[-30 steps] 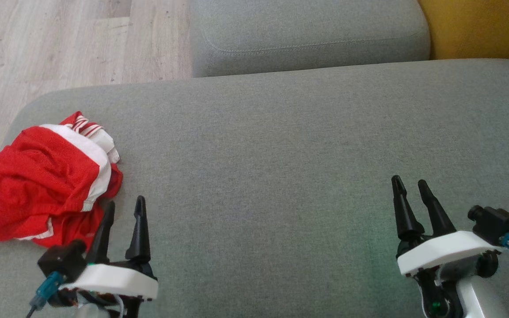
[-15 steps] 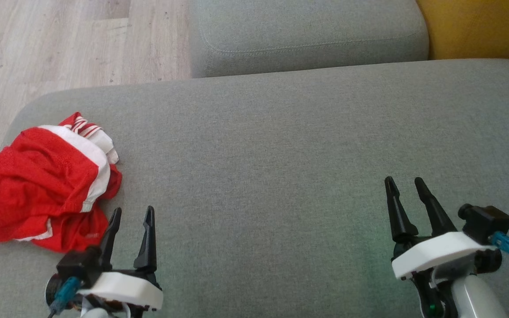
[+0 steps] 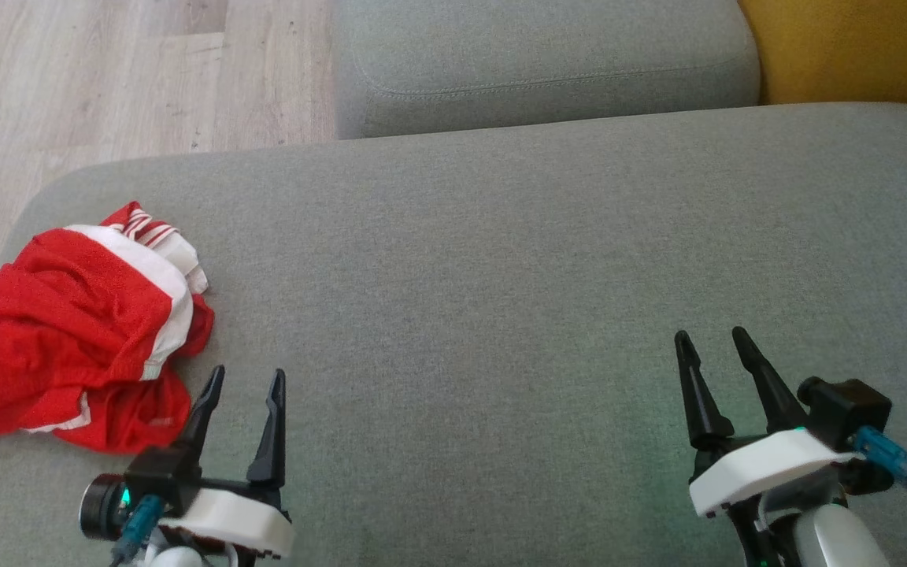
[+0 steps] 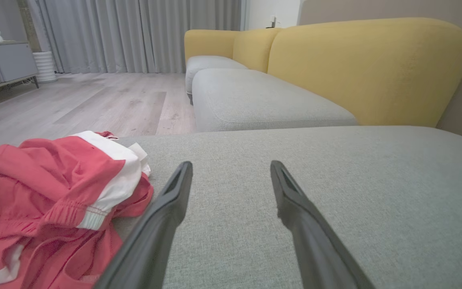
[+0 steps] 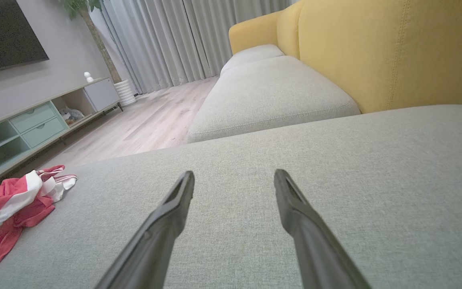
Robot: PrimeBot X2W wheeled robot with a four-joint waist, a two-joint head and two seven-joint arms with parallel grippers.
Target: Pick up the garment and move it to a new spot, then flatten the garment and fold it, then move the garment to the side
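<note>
- Left gripper: fingers spread, nothing between them. A second ago its left finger overlapped the garment's near hem in the head view. Now it sits lower and further right, just beside the cloth and clear of it.
- Right gripper: also open and empty. It has dropped back slightly toward the view's bottom edge and is well apart from the cloth.
- Pose: both grippers hang low over the grey seat cushion, fingers pointing forward across it toward the second cushion. The left wrist view has the cloth at its lower left, outside the finger gap.
- Garment: red with white bands, bunched in a heap at the cushion's left end, near the edge above the wood floor. It has not shifted.
- Our reading: the left arm has backed away without taking hold. The heap is neither flat nor folded, so we judge the pick-up yet to be made. The left gripper is the nearer one for it.
</note>
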